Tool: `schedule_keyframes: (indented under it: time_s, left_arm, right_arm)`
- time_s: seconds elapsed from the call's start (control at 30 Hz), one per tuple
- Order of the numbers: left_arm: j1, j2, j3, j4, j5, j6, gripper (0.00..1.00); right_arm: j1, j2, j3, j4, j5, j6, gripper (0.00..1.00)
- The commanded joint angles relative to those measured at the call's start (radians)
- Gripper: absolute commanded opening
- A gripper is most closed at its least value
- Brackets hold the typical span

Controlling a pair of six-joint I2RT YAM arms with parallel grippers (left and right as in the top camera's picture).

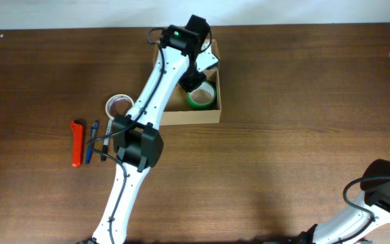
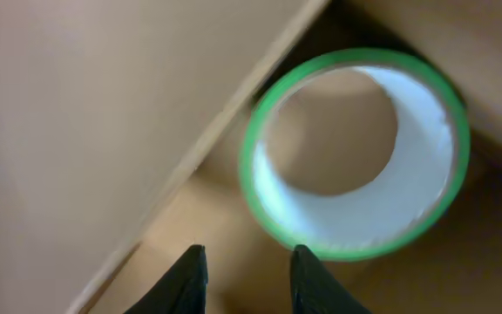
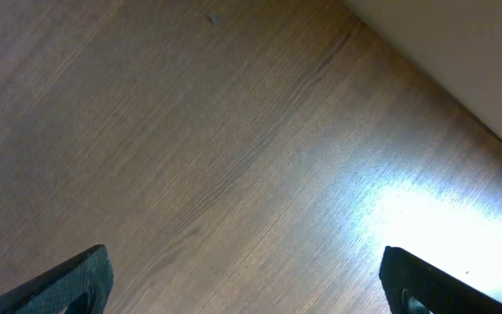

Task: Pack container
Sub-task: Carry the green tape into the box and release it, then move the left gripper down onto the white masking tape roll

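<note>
The container (image 1: 189,116) is a tan cardboard box at the table's far middle, open at the top. A green-edged tape roll (image 1: 202,97) lies flat in its right front corner. It fills the upper right of the left wrist view (image 2: 356,157). My left gripper (image 2: 247,262) is above the box, over the roll's edge. Its fingers are parted and hold nothing, and the box wall (image 2: 85,131) is on their left. My right gripper (image 3: 247,279) is wide open and empty over bare wood at the table's near right.
A white tape roll (image 1: 118,105) lies on the table left of the box, partly under my left arm. A red box cutter (image 1: 77,142), a blue pen (image 1: 89,141) and a dark marker (image 1: 104,146) lie side by side at the left.
</note>
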Motion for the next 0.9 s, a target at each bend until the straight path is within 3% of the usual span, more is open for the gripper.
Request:
schedule_keyframes:
  time_s: [0.0,0.17,0.4,0.57,0.87]
  left_arm:
    - [0.063,-0.218,0.006,-0.005,-0.075,-0.04,0.31]
    - [0.183,-0.415,-0.085,0.012,-0.102,-0.073,0.31]
    - [0.379,-0.655,-0.551,0.177,-0.117,-0.16,0.38]
    - [0.474,-0.642,-0.758,0.209,0.042,-0.23,0.41]
    - [0.516,-0.572,-0.896,0.269,0.042,-0.255,0.4]
  right_arm:
    - [0.0,0.004,-0.005,0.0,0.012,-0.006,0.99]
    - [0.0,0.004,-0.005,0.0,0.012,-0.006,1.0]
    - [0.0,0.004,-0.005,0.0,0.012,-0.006,0.99]
    - [0.0,0.004,-0.005,0.0,0.012,-0.006,0.99]
    - [0.0,0.004,-0.005,0.0,0.012,-0.006,0.99]
